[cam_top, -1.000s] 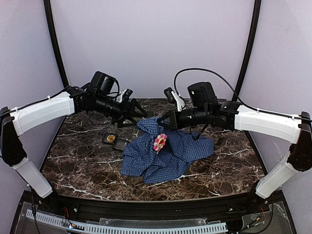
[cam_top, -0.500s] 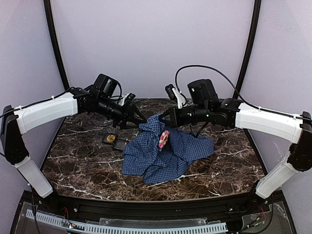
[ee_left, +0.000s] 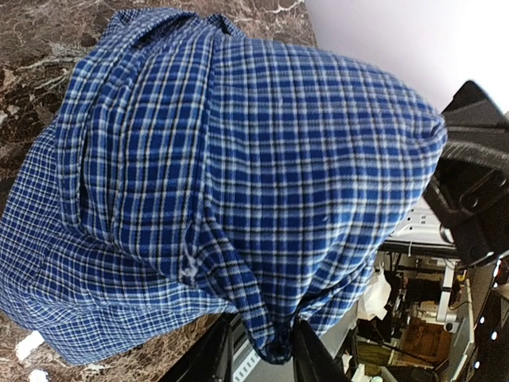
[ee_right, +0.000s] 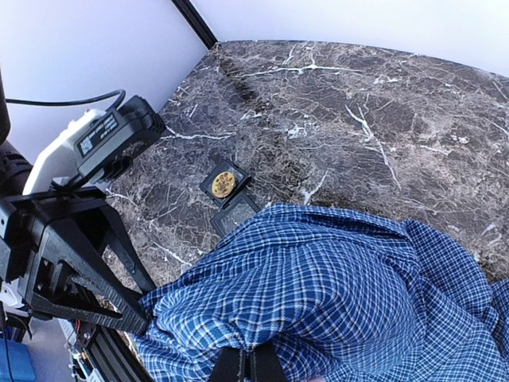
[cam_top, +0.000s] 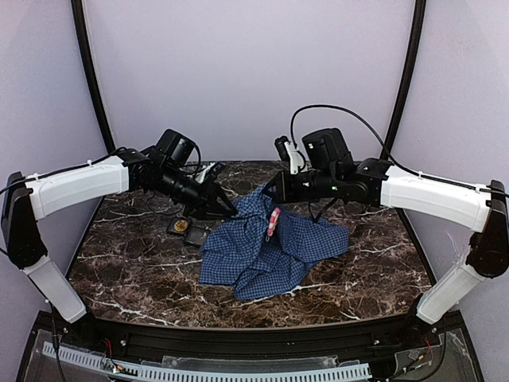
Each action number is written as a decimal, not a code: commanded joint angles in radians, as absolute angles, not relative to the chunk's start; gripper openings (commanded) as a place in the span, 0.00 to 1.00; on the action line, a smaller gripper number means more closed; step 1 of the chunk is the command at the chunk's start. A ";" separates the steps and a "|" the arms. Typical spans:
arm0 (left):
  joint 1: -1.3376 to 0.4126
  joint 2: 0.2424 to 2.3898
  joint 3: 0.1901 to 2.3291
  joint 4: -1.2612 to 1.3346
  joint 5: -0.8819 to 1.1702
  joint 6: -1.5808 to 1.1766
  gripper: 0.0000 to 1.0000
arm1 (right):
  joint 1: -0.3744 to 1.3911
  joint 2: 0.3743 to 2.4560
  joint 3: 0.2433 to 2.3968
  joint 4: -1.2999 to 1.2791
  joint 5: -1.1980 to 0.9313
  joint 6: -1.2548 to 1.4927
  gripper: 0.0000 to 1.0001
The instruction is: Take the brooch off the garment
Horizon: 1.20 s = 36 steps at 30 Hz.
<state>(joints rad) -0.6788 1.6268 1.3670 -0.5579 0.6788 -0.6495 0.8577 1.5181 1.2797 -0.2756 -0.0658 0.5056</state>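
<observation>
We have the shirt (cam_top: 262, 255) bunched on the bench (cam_top: 127, 263), its middle pulled up into a peak between the two arms. The right gripper (ee_right: 248, 360) is clamped on cloth at the top of that peak. The left gripper (ee_left: 261, 333) has its jaws narrow with a fold of the check fabric pinched between them, which we read as a grip. The brooch (cam_top: 273, 222) hangs on the near slope of the raised cloth, just below the right gripper, turned almost edge-on to the overhead camera.

Our worry is that both grippers hold fabric and neither holds the brooch. If we pull the two folds apart, the cloth could strain at the pin and tear or pucker. The shirt could also slip from one pinch and drop, taking the brooch out of reach. The small black tray (cam_top: 188, 229) lies just beside the shirt's left edge, so a swinging hem could knock it.

Neither wrist view shows more than a sliver of the brooch. We cannot see the clasp or how it is fastened. From above, the brooch is only a thin pink-and-white sliver, so we cannot make out its face
</observation>
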 commanded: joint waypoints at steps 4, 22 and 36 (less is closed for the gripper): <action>-0.690 1.598 1.316 -0.677 0.667 -0.550 0.32 | 0.860 1.524 1.301 -0.248 -0.014 0.582 0.00; -0.692 1.475 1.431 -0.359 0.591 -0.742 0.59 | 0.869 1.488 1.545 -0.487 0.412 0.683 0.00; -0.769 1.530 1.549 -0.275 0.521 -0.569 0.72 | 0.948 1.495 1.829 -0.564 0.930 0.464 0.00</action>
<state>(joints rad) -0.7387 1.5055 1.5230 -0.3222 0.5556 -0.6338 0.9451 1.4799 1.7771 -0.5762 0.7834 0.5514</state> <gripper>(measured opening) 0.708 0.007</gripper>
